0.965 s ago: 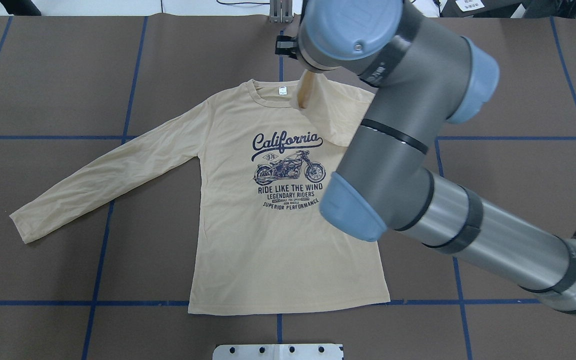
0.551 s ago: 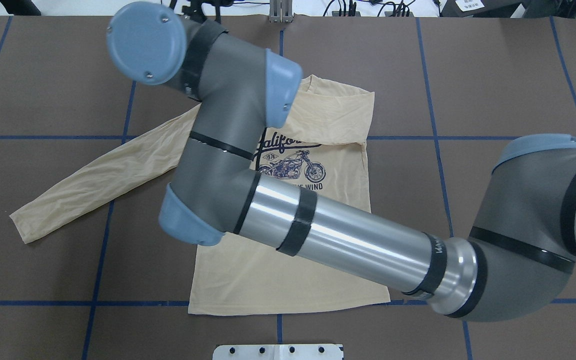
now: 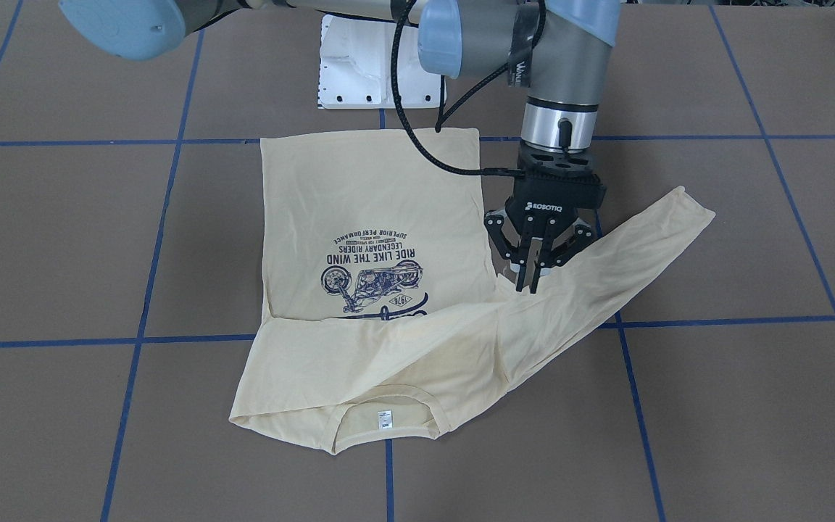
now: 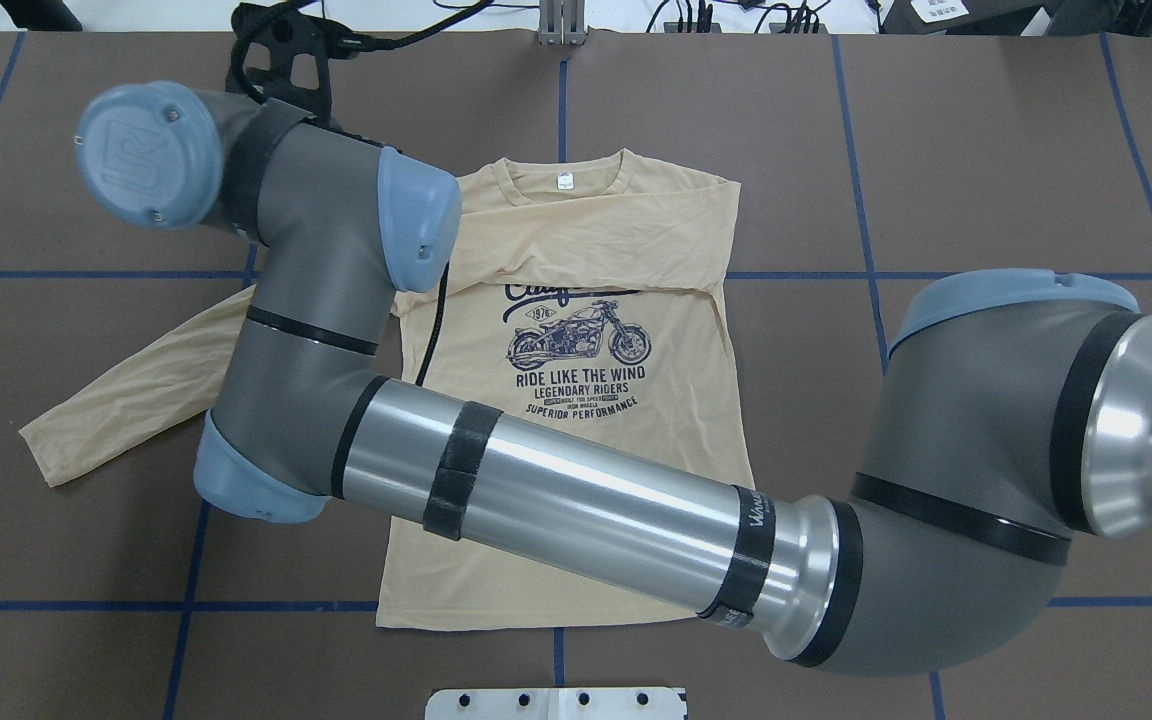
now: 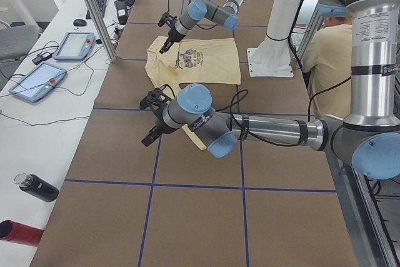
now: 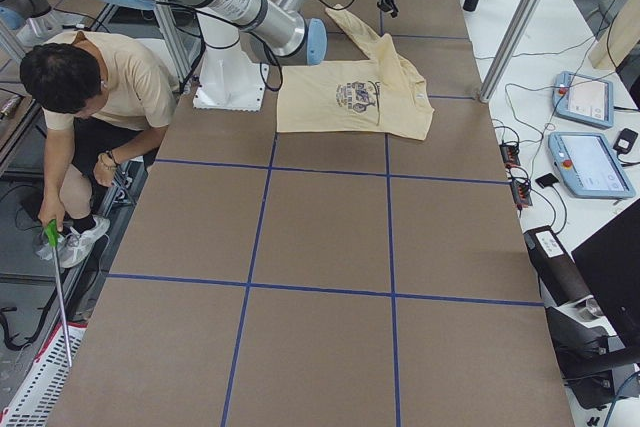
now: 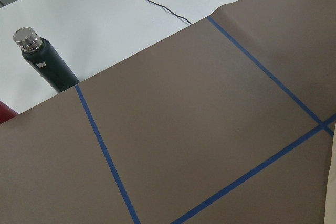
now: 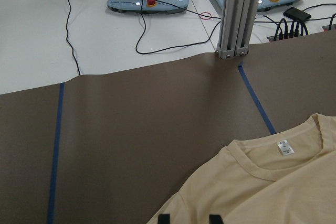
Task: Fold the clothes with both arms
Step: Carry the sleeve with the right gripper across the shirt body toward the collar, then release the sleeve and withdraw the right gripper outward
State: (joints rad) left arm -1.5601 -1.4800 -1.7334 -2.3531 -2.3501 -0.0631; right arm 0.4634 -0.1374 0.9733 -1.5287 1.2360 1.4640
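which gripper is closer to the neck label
Right. The right gripper hangs over the T-shirt armpit, near the neck label; the left gripper is farther out, beside the spread sleeve.

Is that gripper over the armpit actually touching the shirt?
Cannot tell. The front-facing view shows the right gripper over the armpit of the T-shirt, but its steep angle hides any gap; the wrist view shows the tips only at its bottom edge.
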